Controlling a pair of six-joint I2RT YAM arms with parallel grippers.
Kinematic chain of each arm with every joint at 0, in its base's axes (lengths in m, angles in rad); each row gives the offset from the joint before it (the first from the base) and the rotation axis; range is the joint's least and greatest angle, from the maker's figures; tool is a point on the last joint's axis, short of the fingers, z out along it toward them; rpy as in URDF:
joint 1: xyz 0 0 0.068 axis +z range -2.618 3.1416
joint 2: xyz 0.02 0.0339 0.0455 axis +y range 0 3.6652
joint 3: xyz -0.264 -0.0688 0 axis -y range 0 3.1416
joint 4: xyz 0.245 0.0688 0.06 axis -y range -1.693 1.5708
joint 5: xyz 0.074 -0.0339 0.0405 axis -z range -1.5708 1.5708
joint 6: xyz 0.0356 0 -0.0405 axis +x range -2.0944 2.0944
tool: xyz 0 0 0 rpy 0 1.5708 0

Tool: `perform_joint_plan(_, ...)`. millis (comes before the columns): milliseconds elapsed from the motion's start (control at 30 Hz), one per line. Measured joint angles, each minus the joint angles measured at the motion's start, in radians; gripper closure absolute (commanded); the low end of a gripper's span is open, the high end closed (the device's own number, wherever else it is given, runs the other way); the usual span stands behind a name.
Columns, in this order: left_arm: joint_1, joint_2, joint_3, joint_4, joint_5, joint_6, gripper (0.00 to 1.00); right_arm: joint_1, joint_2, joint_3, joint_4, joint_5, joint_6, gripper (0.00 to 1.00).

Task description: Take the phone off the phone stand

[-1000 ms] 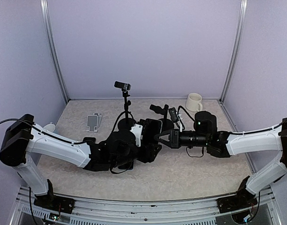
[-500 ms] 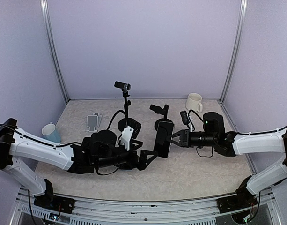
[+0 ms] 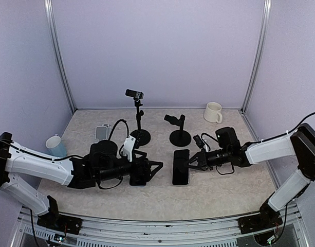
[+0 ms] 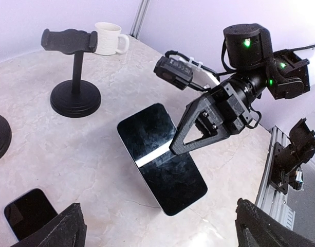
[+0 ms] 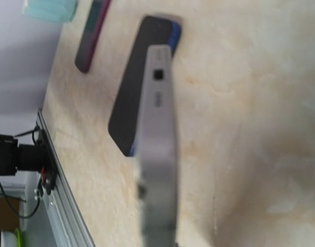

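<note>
Phone [image 3: 181, 167] in the top external view lies flat-looking on the surface [image 3: 219, 190], just in front of the phone stand [image 3: 180, 136], whose clamp is empty. The right gripper [image 3: 189, 163] reaches in from the right, its jaws pinched on the phone's right long edge. The left gripper [image 3: 151, 172] hovers just left of the phone, apart from it, jaws spread wide. A mug [image 3: 213, 111] stands at the back right and a blue cup [image 3: 55, 145] far left.

The left wrist view adds what the overhead hides: the phone [image 4: 162, 159] is slightly tilted, its held edge raised in the right gripper [image 4: 180, 146]; I cannot tell whether the low edge touches the surface. A spare phone [image 4: 29, 213] lies at lower left.

The right wrist view shows the phone [image 5: 157, 128] edge-on and blurred, with a blue-edged phone [image 5: 142, 82] and a maroon phone [image 5: 90, 36] flat beyond it.
</note>
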Motion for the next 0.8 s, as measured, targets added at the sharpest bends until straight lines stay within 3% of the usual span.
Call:
perform_joint_plan(700, 0.069, -0.124, -0.095, 0.015, -0.029, -0.008, 0.01, -0.1, 0.312, 0.159, -0.066, -0.231, -0.064, 1.0)
perform_joint_plan(800, 0.07, -0.126, -0.106, 0.022, -0.027, -0.019, 0.01, -0.109, 0.346, 0.181, -0.068, -0.262, -0.068, 0.95)
